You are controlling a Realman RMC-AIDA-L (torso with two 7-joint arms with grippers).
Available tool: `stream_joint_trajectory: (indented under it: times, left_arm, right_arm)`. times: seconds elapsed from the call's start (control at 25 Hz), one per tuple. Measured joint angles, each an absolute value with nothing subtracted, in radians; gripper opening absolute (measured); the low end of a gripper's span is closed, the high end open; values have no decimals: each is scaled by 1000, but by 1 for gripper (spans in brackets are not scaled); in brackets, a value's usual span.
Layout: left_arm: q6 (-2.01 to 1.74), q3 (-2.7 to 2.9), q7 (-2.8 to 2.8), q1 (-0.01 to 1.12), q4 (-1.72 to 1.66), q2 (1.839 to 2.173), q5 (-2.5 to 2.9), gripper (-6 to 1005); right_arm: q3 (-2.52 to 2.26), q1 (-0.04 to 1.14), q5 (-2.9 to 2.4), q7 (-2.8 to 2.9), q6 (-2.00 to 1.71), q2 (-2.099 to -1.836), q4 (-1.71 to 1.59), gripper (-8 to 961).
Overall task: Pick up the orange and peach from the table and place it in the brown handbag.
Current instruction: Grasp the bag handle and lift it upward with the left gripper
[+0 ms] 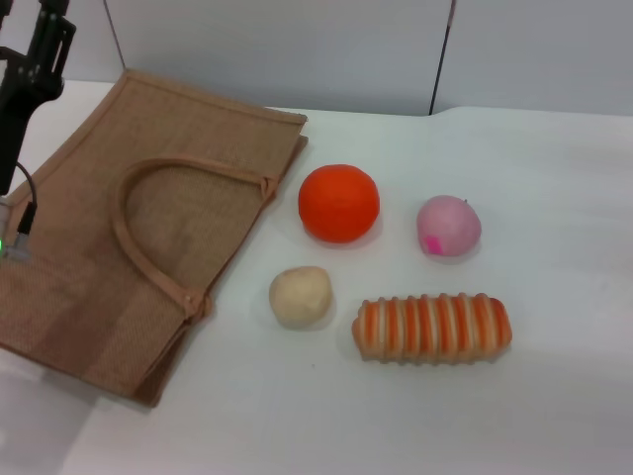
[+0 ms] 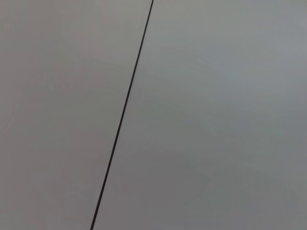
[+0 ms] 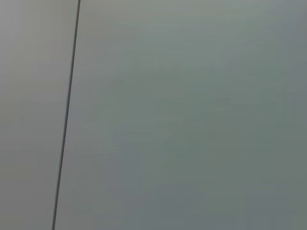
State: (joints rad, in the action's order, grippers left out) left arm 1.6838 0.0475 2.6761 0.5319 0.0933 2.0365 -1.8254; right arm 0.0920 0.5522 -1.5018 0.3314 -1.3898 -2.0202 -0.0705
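The orange (image 1: 339, 203) sits on the white table near the middle. The peach (image 1: 448, 227), pale pink with a magenta spot, lies to its right. The brown handbag (image 1: 89, 257) lies flat on the left of the table, its looped handle (image 1: 148, 233) on top. My left arm (image 1: 30, 79) is raised at the far left edge, above the bag's far corner, well away from the fruit. My right gripper is out of the head view. Both wrist views show only a plain grey wall with a dark seam.
A small beige ball (image 1: 300, 296) lies in front of the orange. An orange-and-cream striped loaf (image 1: 433, 328) lies in front of the peach. A grey wall stands behind the table's far edge.
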Motion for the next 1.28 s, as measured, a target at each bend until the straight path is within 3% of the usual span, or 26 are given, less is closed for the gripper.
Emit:
stream_joint_trajectory:
  times: [0.72,1.28]
  left_arm:
    - [1335,131,2036,574,-168,2025,-1661,642]
    - [1209,132,1209,687,-609,2020,-928,625]
  right_arm:
    - [92,548,-1502,331,-1385,-2019,-71,852]
    - [92,548,-1502,331,-1383,-2018,-71,852]
